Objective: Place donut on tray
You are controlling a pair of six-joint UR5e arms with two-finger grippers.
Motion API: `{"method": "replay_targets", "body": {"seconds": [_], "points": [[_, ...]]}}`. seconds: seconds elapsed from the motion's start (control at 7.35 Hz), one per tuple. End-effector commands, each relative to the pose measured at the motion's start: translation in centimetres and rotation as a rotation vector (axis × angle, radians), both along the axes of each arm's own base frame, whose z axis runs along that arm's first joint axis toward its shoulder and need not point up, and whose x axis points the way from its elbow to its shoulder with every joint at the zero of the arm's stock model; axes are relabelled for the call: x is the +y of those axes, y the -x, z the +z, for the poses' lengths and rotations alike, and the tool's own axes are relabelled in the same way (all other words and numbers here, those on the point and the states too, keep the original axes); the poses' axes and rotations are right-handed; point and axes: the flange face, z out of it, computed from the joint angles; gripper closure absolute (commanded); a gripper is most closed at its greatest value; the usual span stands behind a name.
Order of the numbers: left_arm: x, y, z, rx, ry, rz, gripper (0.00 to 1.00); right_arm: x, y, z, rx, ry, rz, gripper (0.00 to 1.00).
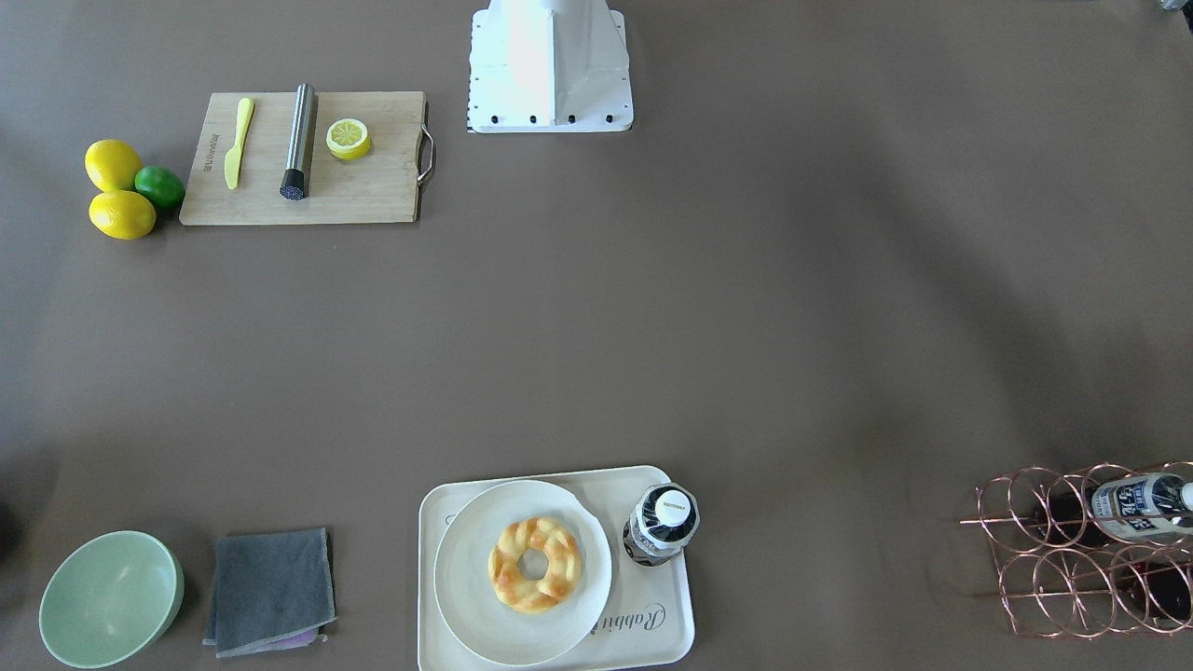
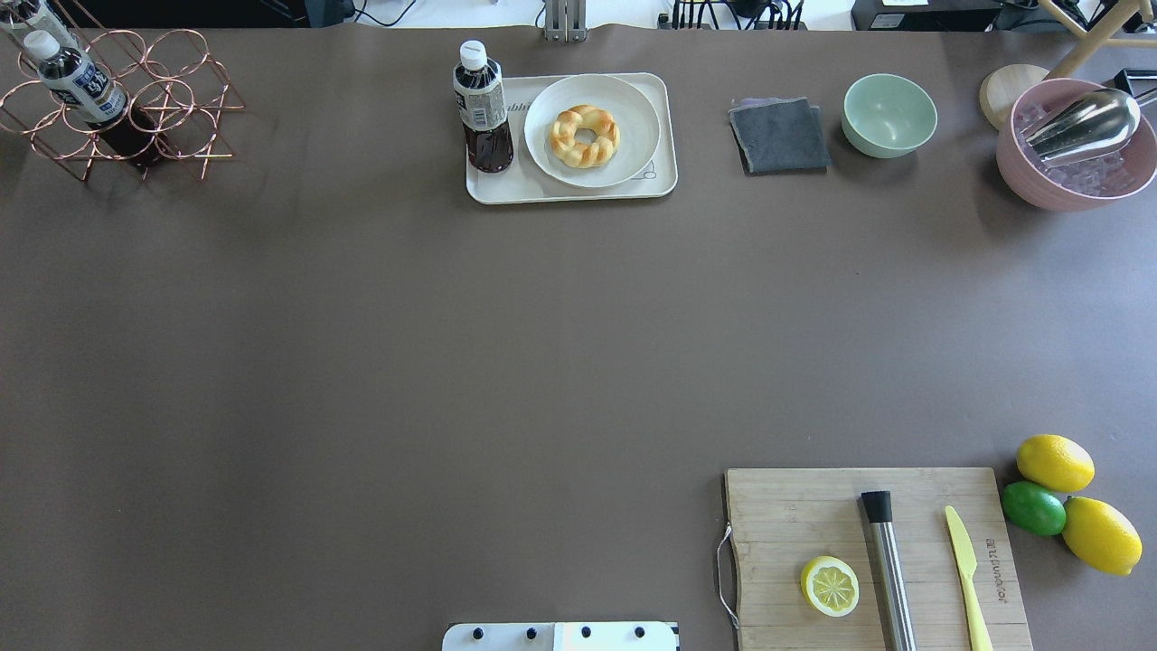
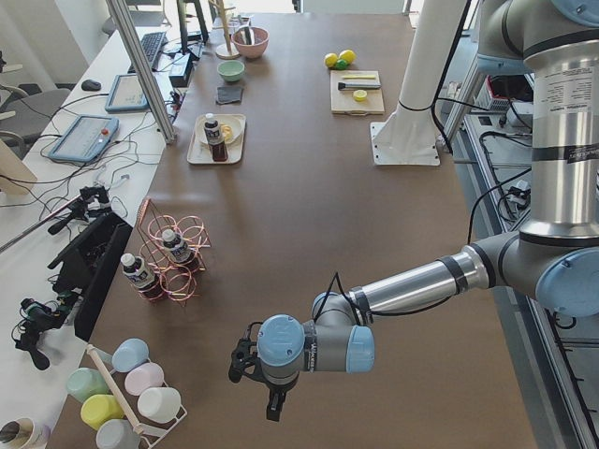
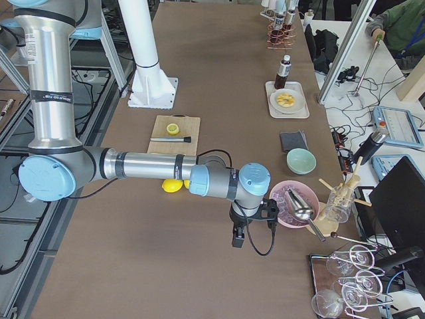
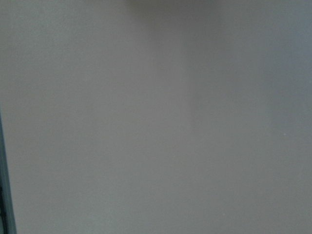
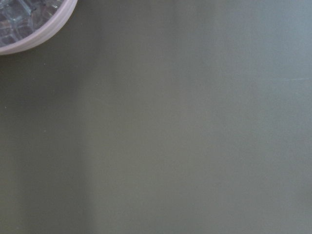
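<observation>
- Nearest the lens in the left side view hangs my left gripper [image 3: 273, 408], low in the frame and pointing down at bare table. I see nothing in it, and its jaws stand wide open.
- It is the same for my right gripper [image 4: 237, 239], at bottom centre of the right side view just beside the pink bowl [image 6: 48, 30] of ice. It looks empty, and it is wide open.
- Both are well apart from the tray [image 1: 671, 582], so any move means a long reach across the table.
- At bottom centre of the front-facing view the donut [image 1: 563, 565] lies flat on a round white plate [image 1: 466, 578], which sits on the tray. It is inside the tray's outline but touches the plate, not the tray.
- The donut is a golden-yellow braided ring with browned patches and an open centre hole. I judge it soft.
- A bottle [image 1: 662, 524] stands upright on the tray just beside the plate. It is tall and narrow, so an approach from that side could tip it.
- The plate covers most of the tray. A donut set on the narrow bare strip could land half on the plate's rim and tilt.
- The plate looks loose, so a dragging pinch could shove it into the bottle.
- Squeezing hard could crush the braid, and a shallow pinch on one side could let the ring swing and drop.
</observation>
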Motion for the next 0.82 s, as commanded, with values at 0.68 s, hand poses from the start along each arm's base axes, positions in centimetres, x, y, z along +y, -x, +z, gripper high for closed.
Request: {"method": "replay_targets", "body": {"seconds": [0.68], "points": [[-1.6,-2.9,-9.8,0.125,0.125,-0.083,0.02,0.6,0.0,0.3,0.002,0.004,-0.001,0.0]]}}
